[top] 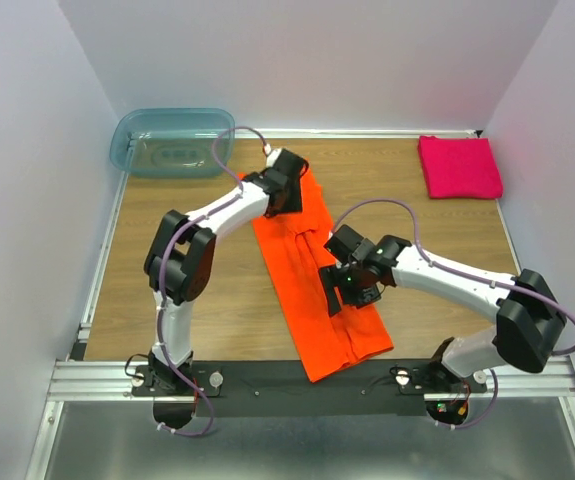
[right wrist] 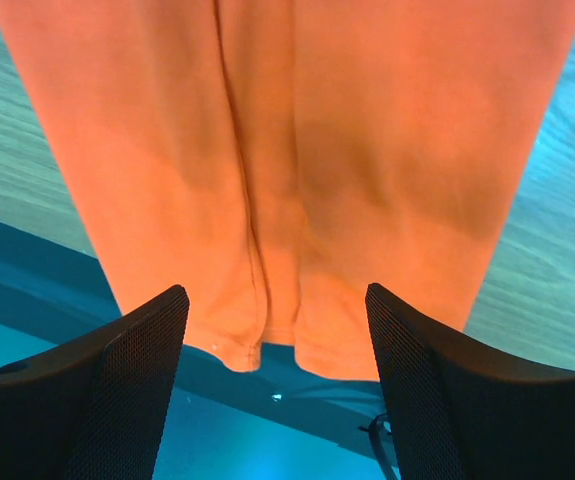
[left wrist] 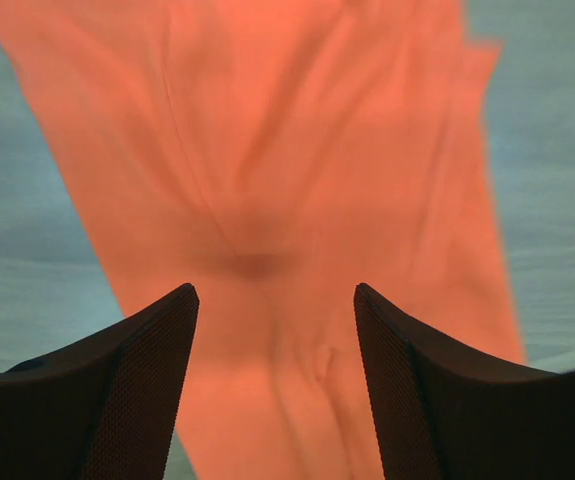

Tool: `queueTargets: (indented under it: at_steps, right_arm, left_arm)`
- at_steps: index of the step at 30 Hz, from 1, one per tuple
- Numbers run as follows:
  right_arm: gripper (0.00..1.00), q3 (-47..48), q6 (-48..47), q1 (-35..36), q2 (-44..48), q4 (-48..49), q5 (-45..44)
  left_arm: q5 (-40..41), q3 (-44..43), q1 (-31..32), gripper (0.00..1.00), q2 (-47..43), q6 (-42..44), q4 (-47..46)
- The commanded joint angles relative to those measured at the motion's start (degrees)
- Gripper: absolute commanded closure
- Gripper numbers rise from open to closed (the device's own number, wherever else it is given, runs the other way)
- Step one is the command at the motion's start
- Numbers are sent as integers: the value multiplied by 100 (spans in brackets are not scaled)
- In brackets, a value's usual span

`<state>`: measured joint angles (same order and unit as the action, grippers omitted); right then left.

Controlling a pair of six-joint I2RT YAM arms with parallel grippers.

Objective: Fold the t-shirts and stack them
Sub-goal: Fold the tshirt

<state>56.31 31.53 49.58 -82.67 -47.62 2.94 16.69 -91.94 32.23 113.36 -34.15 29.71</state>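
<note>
T-shirt (top: 312, 320), orange, under open left hand (left wrist: 275, 293), right hand (right wrist: 277, 292).

The orange shirt (top: 312, 290) lies flat as a long narrow strip, folded lengthwise with a seam-like crease along it and soft wrinkles toward its far end. It runs slantwise across the middle of the table (top: 217, 300), from near the far edge down to the near edge, where its end laps just over. The pink shirt (top: 459, 166) is a neat folded square in the far right corner, well apart from the orange one.
</note>
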Motion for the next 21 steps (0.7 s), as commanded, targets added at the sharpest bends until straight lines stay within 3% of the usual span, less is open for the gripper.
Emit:
queueTargets:
  at_steps: [1, 16, 21]
  right_arm:
    - [20, -243, 187, 16, 225, -116, -250]
    - [20, -209, 249, 25, 129, -125, -592]
    - [20, -103, 345, 25, -64, -116, -900]
  left_arm:
    - [-166, 326, 64, 32, 142, -434, -290]
    - [-263, -763, 47, 34, 1768, -110, -264]
    - [-280, -1747, -59, 34, 2478, 251, -273]
